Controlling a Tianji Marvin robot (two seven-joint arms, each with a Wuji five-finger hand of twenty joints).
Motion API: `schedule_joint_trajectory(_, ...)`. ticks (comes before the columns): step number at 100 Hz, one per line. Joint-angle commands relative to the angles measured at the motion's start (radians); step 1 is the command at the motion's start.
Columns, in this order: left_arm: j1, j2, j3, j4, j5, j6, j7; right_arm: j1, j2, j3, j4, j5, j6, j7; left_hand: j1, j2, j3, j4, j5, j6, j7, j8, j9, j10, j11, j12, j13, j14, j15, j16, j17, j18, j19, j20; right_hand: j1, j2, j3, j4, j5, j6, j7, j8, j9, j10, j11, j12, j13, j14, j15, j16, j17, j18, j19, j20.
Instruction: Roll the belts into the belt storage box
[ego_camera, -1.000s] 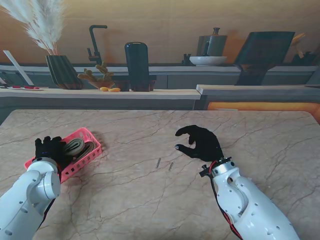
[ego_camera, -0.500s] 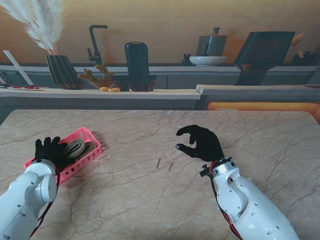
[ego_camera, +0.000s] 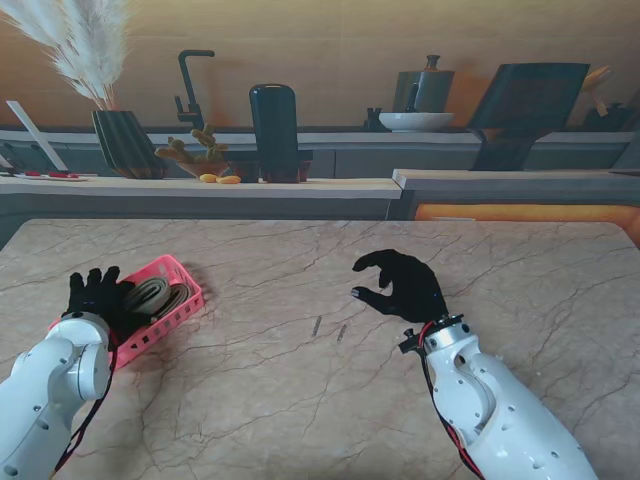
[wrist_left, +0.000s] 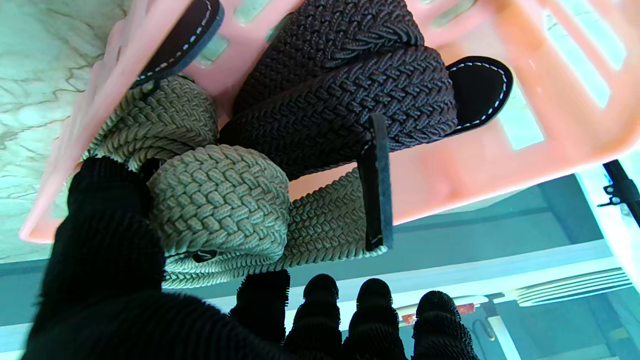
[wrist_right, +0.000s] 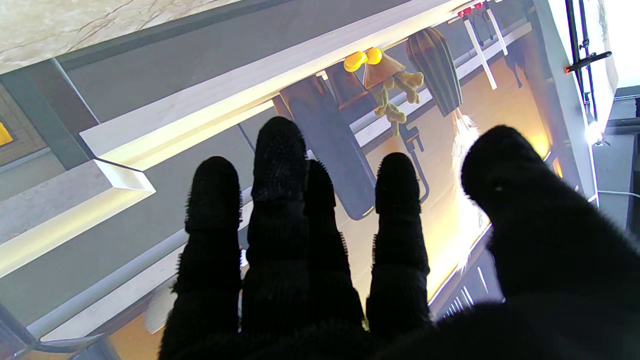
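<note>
The pink belt storage box stands on the left of the table. A rolled beige braided belt lies inside it. In the left wrist view the beige roll lies against a dark brown braided belt within the pink box. My left hand is at the box's near-left end, fingers spread and straight, with the thumb resting against the beige roll. My right hand hovers over the middle of the table, fingers loosely curled and holding nothing.
Two small metal pieces lie on the marble table between the hands. Beyond the table's far edge runs a counter with a dark vase, a plant pot and a bowl.
My left hand's fingers have straightened and lifted off the belts, and the left forearm has drawn slightly left. The right hand has barely moved.
</note>
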Motion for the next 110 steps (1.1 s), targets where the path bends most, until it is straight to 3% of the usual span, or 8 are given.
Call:
schedule_joint_trajectory(1, -0.001, 0.002, 0.001, -0.004, 0.008, 0.004, -0.014, 0.0, -0.006, -0.004, -0.002, 0.003, 0.003, 0.002, -0.043, 0.023, -0.01, 0.029, -0.02, 0.026, -0.049, -0.017, -0.032, 0.023, -0.038, -0.009, -0.028, 0.018, -0.025, -0.013, -0.014, 0.024, -0.012, 0.013, 0.038, 0.051, -0.001, -0.01, 0.019, -0.02, 0.025, -0.01, 0.008, -0.002, 0.018, 0.012, -0.006, -0.005, 0.024, 0.006, 0.003, -0.01, 0.019, 0.029)
schedule_joint_trajectory(46, 0.041, -0.008, -0.033, -0.052, -0.032, -0.043, 0.064, 0.004, -0.007, -0.008, 0.003, 0.004, 0.005, -0.004, -0.072, 0.023, -0.005, 0.033, -0.036, 0.004, -0.07, -0.039, -0.008, 0.038, 0.001, 0.0, -0.016, 0.035, 0.001, -0.009, -0.019, 0.039, 0.002, 0.042, 0.046, 0.048, -0.002, -0.015, 0.022, -0.023, 0.061, -0.02, 0.012, -0.003, 0.024, 0.012, -0.002, -0.007, 0.028, 0.005, 0.005, -0.01, 0.022, 0.027)
schedule_joint_trajectory(56, 0.056, -0.015, -0.037, -0.068, -0.056, -0.053, 0.115, 0.004, -0.008, -0.008, 0.003, 0.003, 0.004, -0.007, -0.006, 0.077, -0.007, 0.026, -0.011, -0.016, -0.023, -0.012, 0.032, 0.049, 0.077, 0.025, -0.003, 0.038, 0.026, -0.002, -0.016, 0.018, 0.004, 0.051, 0.043, 0.05, -0.003, -0.014, 0.021, -0.023, 0.062, -0.023, 0.012, -0.003, 0.025, 0.012, -0.002, -0.006, 0.029, 0.005, 0.005, -0.011, 0.022, 0.027)
schedule_joint_trajectory(71, 0.07, -0.04, -0.028, -0.076, -0.151, -0.081, 0.283, 0.003, -0.008, -0.007, 0.003, 0.002, 0.002, -0.01, 0.101, 0.079, -0.007, 0.023, 0.072, 0.002, 0.061, 0.031, 0.174, 0.09, 0.181, 0.073, 0.072, 0.086, 0.121, 0.045, 0.06, 0.056, 0.084, 0.142, 0.044, 0.048, -0.003, -0.014, 0.02, -0.023, 0.066, -0.027, 0.022, -0.004, 0.03, 0.013, -0.001, -0.005, 0.03, 0.005, 0.002, -0.009, 0.022, 0.026)
schedule_joint_trajectory(96, 0.129, -0.075, 0.0, -0.194, -0.35, -0.142, 0.354, -0.006, -0.008, -0.002, -0.005, 0.004, -0.001, -0.01, 0.113, 0.061, -0.005, 0.024, 0.08, 0.023, 0.111, 0.053, 0.265, 0.111, 0.211, 0.107, 0.172, 0.144, 0.241, 0.104, 0.129, 0.123, 0.299, 0.302, 0.029, 0.054, 0.001, -0.008, -0.003, -0.022, 0.033, -0.022, 0.03, -0.007, 0.03, 0.013, -0.011, 0.006, 0.003, -0.008, -0.014, 0.01, 0.004, 0.018)
schedule_joint_trajectory(104, 0.143, -0.084, 0.024, -0.225, -0.414, -0.168, 0.365, -0.01, -0.008, 0.001, -0.008, 0.003, 0.001, -0.009, 0.117, 0.056, -0.004, 0.024, 0.088, 0.028, 0.123, 0.067, 0.302, 0.115, 0.217, 0.121, 0.21, 0.163, 0.267, 0.122, 0.088, 0.131, 0.504, 0.307, 0.024, 0.056, 0.004, -0.003, -0.011, -0.017, 0.014, -0.017, 0.029, -0.006, 0.026, 0.013, -0.013, 0.013, -0.029, -0.024, -0.019, 0.016, -0.008, 0.012)
schedule_joint_trajectory(106, 0.146, -0.086, 0.031, -0.232, -0.431, -0.176, 0.368, -0.012, -0.008, 0.002, -0.009, 0.004, 0.001, -0.008, 0.118, 0.053, -0.004, 0.024, 0.093, 0.028, 0.125, 0.073, 0.312, 0.122, 0.218, 0.127, 0.219, 0.166, 0.271, 0.125, 0.078, 0.132, 0.574, 0.248, 0.023, 0.055, 0.005, -0.002, -0.012, -0.014, 0.008, -0.014, 0.029, -0.006, 0.025, 0.013, -0.015, 0.015, -0.036, -0.027, -0.02, 0.018, -0.011, 0.011)
schedule_joint_trajectory(110, 0.151, -0.09, 0.043, -0.243, -0.464, -0.195, 0.371, -0.016, -0.007, 0.005, -0.014, 0.007, 0.003, -0.003, 0.12, 0.046, -0.004, 0.023, 0.098, 0.023, 0.131, 0.078, 0.326, 0.117, 0.221, 0.129, 0.231, 0.169, 0.277, 0.128, 0.074, 0.132, 0.626, 0.233, 0.023, 0.053, 0.013, 0.004, -0.02, -0.005, -0.011, -0.009, 0.027, -0.005, 0.022, 0.012, -0.017, 0.018, -0.053, -0.035, -0.026, 0.022, -0.018, 0.008)
